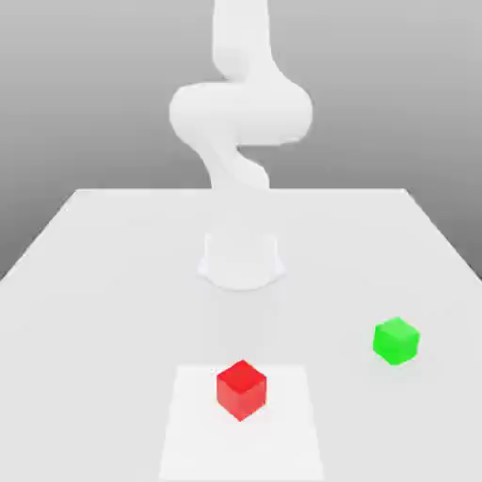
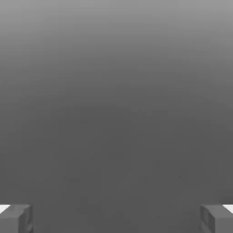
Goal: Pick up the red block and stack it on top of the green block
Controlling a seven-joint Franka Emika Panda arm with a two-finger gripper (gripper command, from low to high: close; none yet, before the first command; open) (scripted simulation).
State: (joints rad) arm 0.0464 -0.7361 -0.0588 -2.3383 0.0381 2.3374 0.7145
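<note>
On the pale worktop (image 1: 104,311), nearest the camera, lies a white square patch (image 1: 198,447), and on it sits the red block (image 1: 242,390), a small, bright cube. It is turned so that one corner edge faces out into the room, with its top face and two sides showing. It rests towards the patch's far edge, away from the camera.

Taking the red block as the landmark, the green block (image 1: 396,341) is off to the exterior view's right of it and a little farther back, well apart from it. The green one sits straight on the bare worktop, outside the patch, and it is turned at an angle too. Nothing is stacked on either cube; each top face is bare.

Behind the red block, farther from the camera, the white arm (image 1: 241,113) stands on its rounded base (image 1: 242,259) and rises out of the top of the exterior view, bulging out at a thick joint partway up. Past it, the worktop's far edge meets a grey backdrop (image 1: 85,104).

In the hand view the pincer (image 2: 116,220) has its two fingers spread wide apart, with nothing between them, so neither block is in its grip.
</note>
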